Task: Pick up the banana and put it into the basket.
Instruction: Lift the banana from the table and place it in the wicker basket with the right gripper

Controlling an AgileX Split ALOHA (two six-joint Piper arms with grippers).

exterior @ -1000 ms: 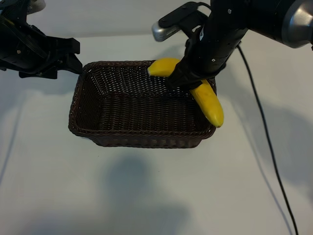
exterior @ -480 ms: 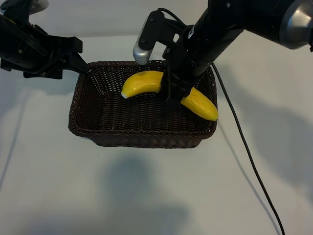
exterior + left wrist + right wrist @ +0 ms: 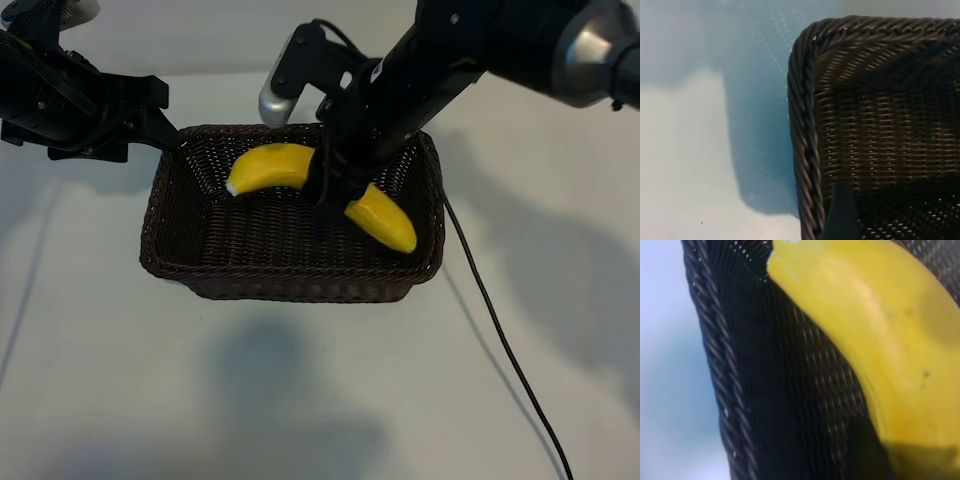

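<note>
Banana (image 3: 378,216) first: the bright yellow fruit hangs over the inside of the basket (image 3: 180,270), clamped around its middle by the right gripper (image 3: 330,192). One end points toward the far-left part of the basket, the other dips toward the near-right corner, just inside the rim. Whether that lower end touches the woven floor or wall cannot be told from outside. In the right wrist view the banana (image 3: 880,340) fills much of the picture, with the dark weave of the basket (image 3: 790,390) behind it and the braided rim beside it.

The right gripper's dark fingers are closed on the banana at roughly half their spread, one on each side of the fruit. The right arm reaches in from the far right and slants down over the basket's far edge, a silver cylinder showing beside its wrist.

The basket is dark brown wicker, rectangular with rounded corners and sloping sides, and it sits on a white table (image 3: 300,400). Nothing else lies in it that can be seen.

The left gripper (image 3: 165,130) waits at the basket's far-left corner — its fingers spread wide and empty, tips right at the rim. The left wrist view looks down on that corner of the basket (image 3: 805,125), with one dark fingertip (image 3: 840,215) over the weave just inside.

A black cable (image 3: 500,340) trails across the table on the right, running from the basket's right side toward the near edge.
</note>
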